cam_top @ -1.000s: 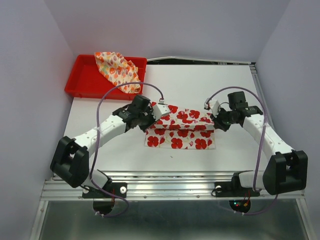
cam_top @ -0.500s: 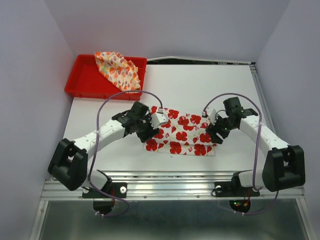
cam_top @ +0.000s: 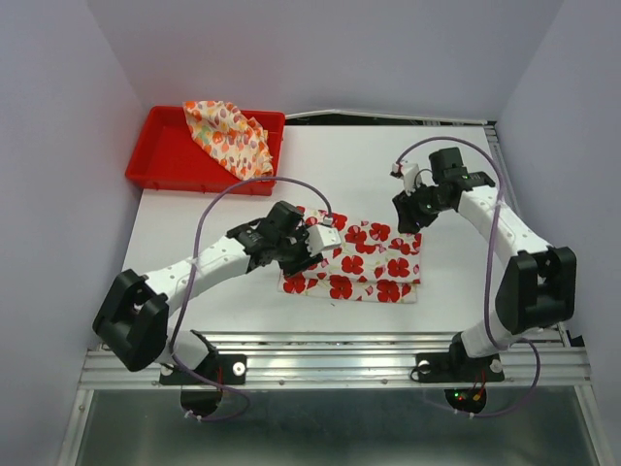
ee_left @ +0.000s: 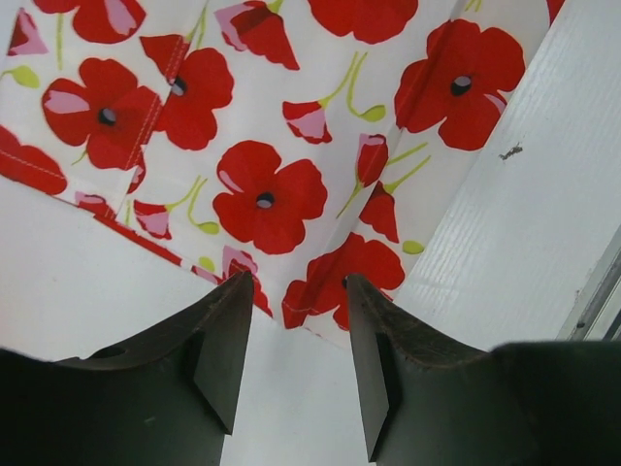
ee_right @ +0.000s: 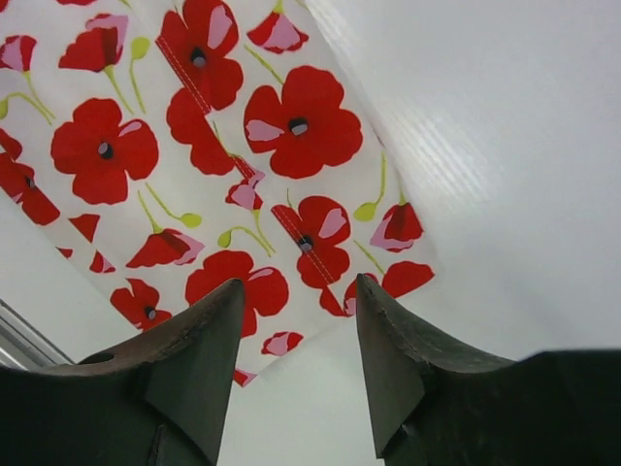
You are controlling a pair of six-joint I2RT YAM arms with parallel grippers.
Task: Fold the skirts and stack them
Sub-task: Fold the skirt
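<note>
My left pincer (ee_left: 296, 291) stands apart, nothing between its fingers, over one end of the white skirt with red flowers (cam_top: 367, 264), which lies flat in the middle of the desk (cam_top: 388, 155). My right pincer (ee_right: 299, 291) is apart too (empty, above the other end). The cream skirt (cam_top: 229, 136) lies crumpled in the red tray (cam_top: 155, 160).

Matt cloth skirt (cam_top: 367, 264), glossy red plastic tray (cam_top: 158, 148)

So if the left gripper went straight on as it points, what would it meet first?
Most likely a corner of the red-flowered skirt, flat on the table ahead of the left gripper; depth is unclear.
</note>
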